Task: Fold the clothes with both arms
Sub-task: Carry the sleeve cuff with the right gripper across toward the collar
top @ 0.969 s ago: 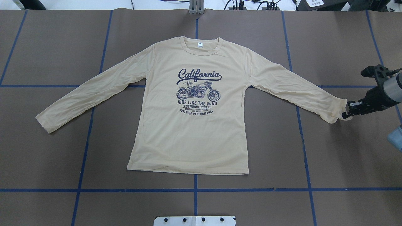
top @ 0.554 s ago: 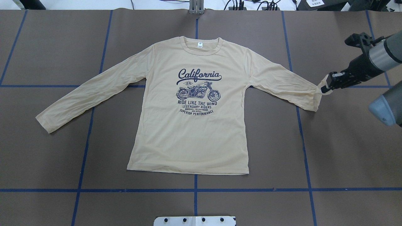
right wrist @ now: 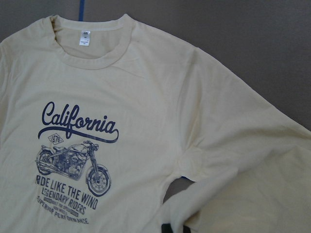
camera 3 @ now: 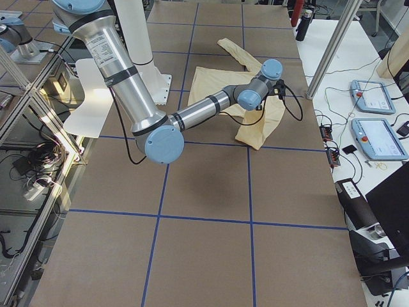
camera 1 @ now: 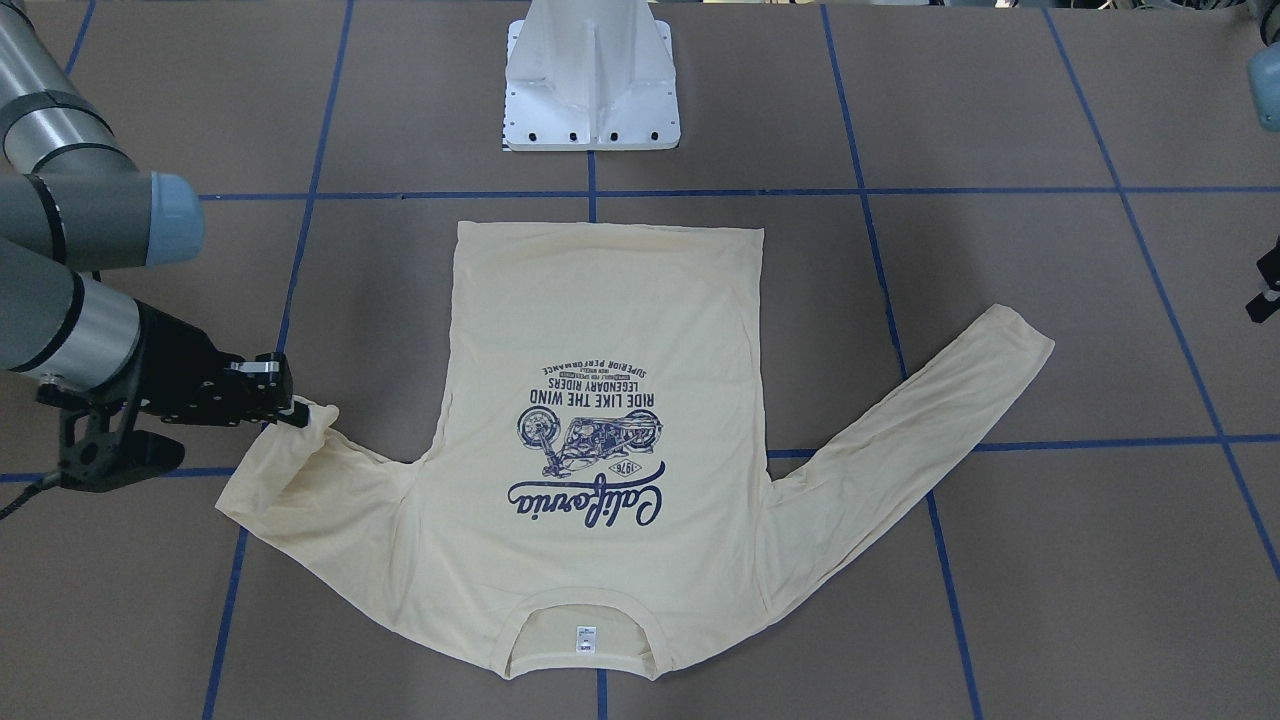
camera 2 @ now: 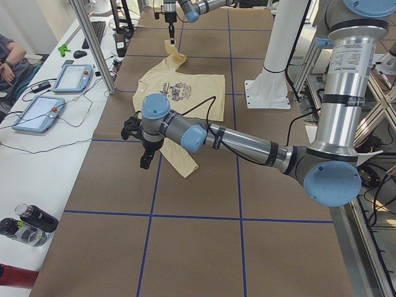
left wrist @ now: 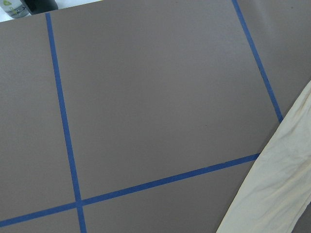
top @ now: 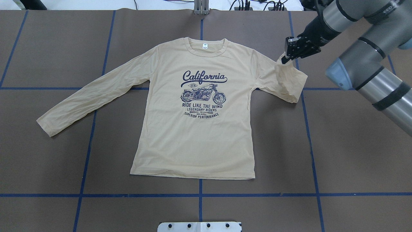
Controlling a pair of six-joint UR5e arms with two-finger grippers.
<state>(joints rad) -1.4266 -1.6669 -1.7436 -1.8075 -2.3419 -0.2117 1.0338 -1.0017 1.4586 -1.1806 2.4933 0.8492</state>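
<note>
Front-facing view: one T-shirt point(camera 1: 600, 330) lies print-up on the desk point(camera 1: 1050, 560). The right pincer point(camera 1: 296, 411) is clenched on the cuff of one sleeve point(camera 1: 310, 480), with the shirt's body spread just beside it. Overhead: that sleeve hangs doubled under the pincer, and the second sleeve point(top: 93, 93) lies flat, well apart. Left-end view: the left pincer point(camera 2: 145, 162) is near the second cuff; it is open.

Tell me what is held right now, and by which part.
The right gripper holds the shirt by one sleeve's cuff, raised off the table. The left gripper holds nothing visible.
</note>
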